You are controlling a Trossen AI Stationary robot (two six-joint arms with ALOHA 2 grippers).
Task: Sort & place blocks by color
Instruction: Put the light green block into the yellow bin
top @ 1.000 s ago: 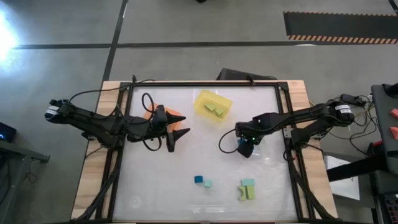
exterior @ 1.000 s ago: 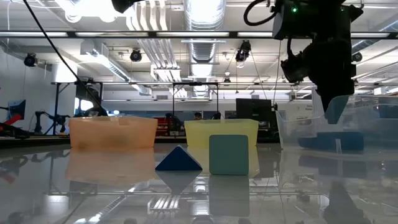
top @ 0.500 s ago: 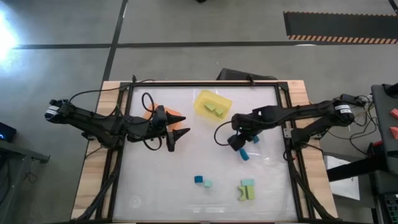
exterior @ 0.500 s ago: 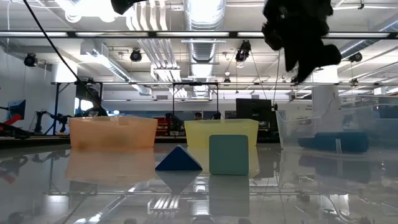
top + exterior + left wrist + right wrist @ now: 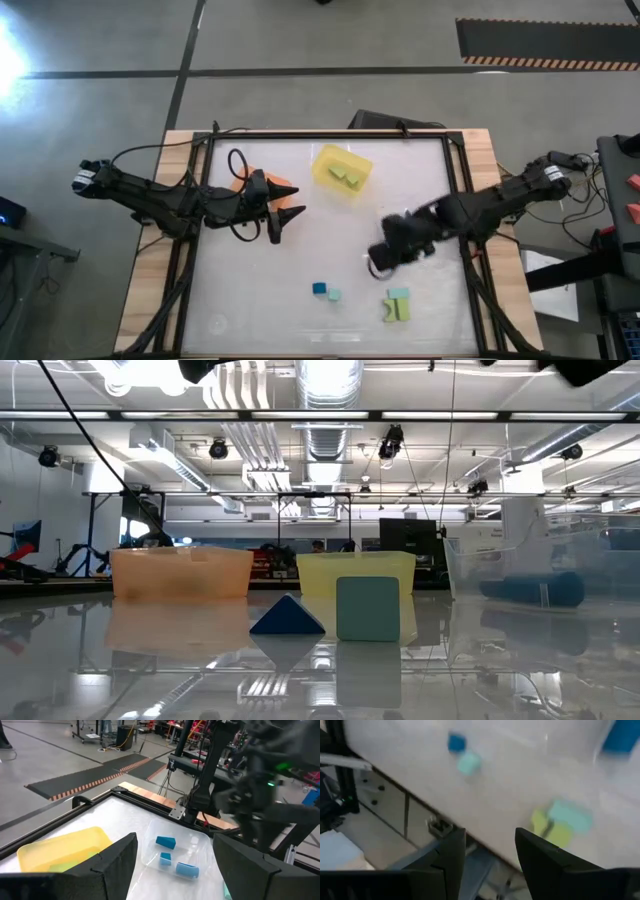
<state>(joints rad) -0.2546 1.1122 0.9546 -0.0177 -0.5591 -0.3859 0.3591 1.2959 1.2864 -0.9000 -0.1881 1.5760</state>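
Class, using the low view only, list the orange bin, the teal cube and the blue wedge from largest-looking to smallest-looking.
1. orange bin, though it sits farther back.
2. teal cube.
3. blue wedge, close to the cube in width but lower; these two are nearest the camera.

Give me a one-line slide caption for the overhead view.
Right end effector sweeps toward loose blocks; left end effector waits by the orange tray.

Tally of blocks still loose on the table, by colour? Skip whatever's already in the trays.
blue block: 1
mint-teal blocks: 2
yellow-green blocks: 2
Total: 5 loose on the table
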